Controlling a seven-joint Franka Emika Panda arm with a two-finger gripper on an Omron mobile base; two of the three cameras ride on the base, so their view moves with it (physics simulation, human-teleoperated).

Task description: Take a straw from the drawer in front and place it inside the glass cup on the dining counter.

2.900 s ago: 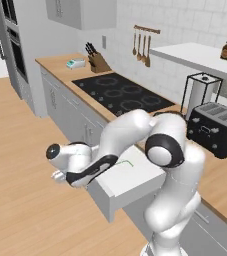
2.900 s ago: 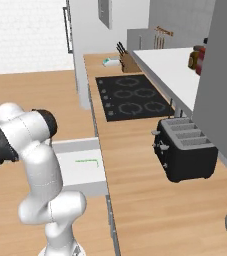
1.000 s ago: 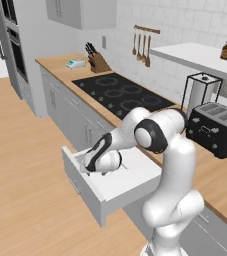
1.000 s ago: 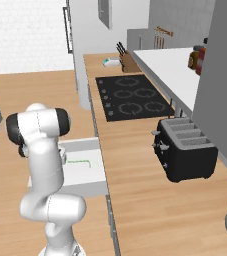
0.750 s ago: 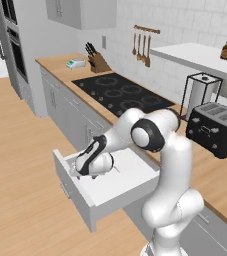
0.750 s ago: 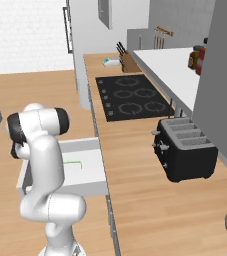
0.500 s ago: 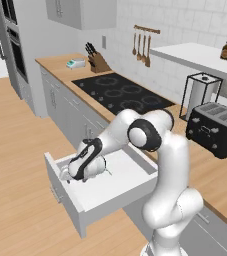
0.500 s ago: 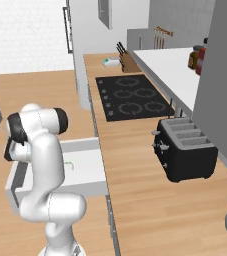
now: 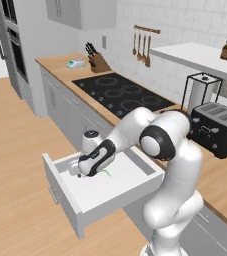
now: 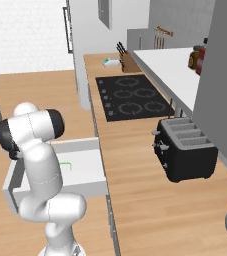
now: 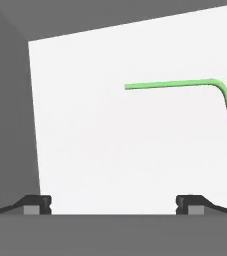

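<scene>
Gripper (image 11: 114,202) hangs wide and empty inside the pulled-out drawer (image 9: 87,197), the straw (image 11: 185,85) lying ahead on its floor. Reaching for the straw looks to be the step in hand; next it needs to shift over it and close.

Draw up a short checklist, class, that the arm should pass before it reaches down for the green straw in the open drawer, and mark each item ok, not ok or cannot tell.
1. The wide pale grey box drawer is pulled out far enough to reach inside: ok.
2. The thin light green bent straw lies in plain sight on the drawer floor: ok.
3. The pincer stands open, fingertips wide apart: ok.
4. The straw sits between the fingertips: not ok; in the hand view it lies ahead of them and toward the right.
5. Nothing else on the drawer floor near the straw: ok.
6. The pincer is low enough to close on the straw: cannot tell.
</scene>
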